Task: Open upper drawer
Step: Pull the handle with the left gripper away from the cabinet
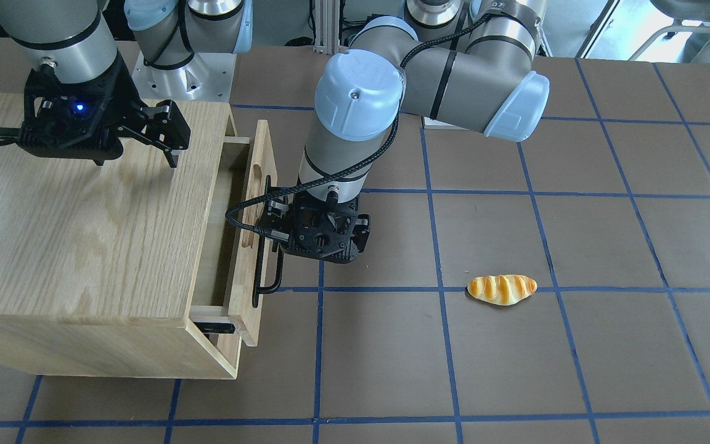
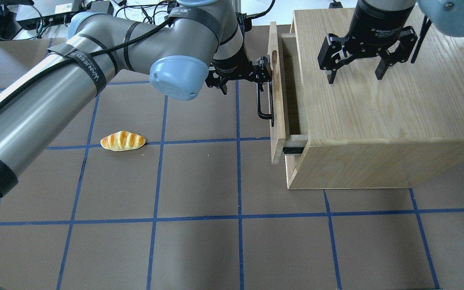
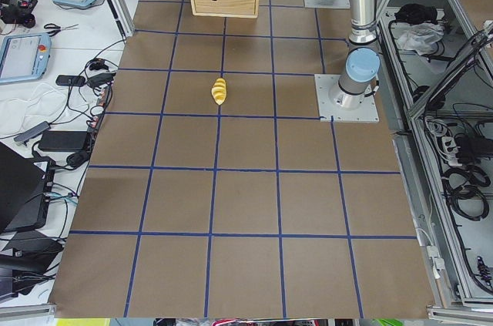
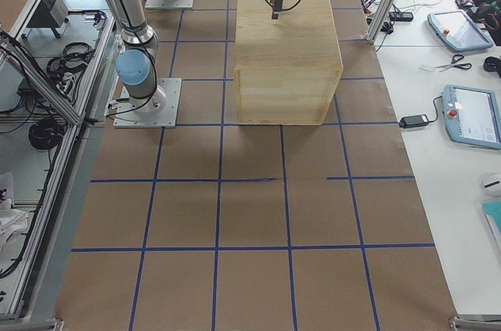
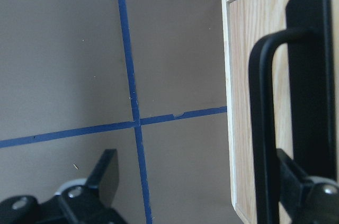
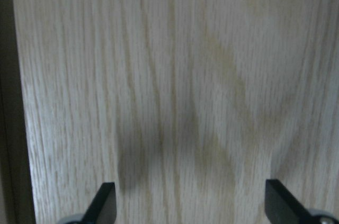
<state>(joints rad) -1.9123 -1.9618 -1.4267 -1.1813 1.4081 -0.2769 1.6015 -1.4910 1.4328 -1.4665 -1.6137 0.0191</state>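
The upper drawer (image 2: 277,121) of light oak stands partly pulled out of the oak cabinet (image 2: 377,121); its inside shows as a dark gap. Its black bar handle (image 2: 262,108) faces the table; it also shows in the front view (image 1: 264,280) and the left wrist view (image 5: 262,128). My left gripper (image 2: 243,78) is open at the handle's far end. One of its fingers (image 5: 299,184) sits between the bar and the drawer front, the other (image 5: 106,173) stands free over the table. My right gripper (image 2: 355,76) is open and empty just above the cabinet top (image 6: 175,75).
A toy bread roll (image 2: 122,141) lies on the brown table on a blue tape line, well left of the drawer. The cabinet fills the right far part of the table. My left arm's forearm (image 2: 54,100) stretches over the table's left half.
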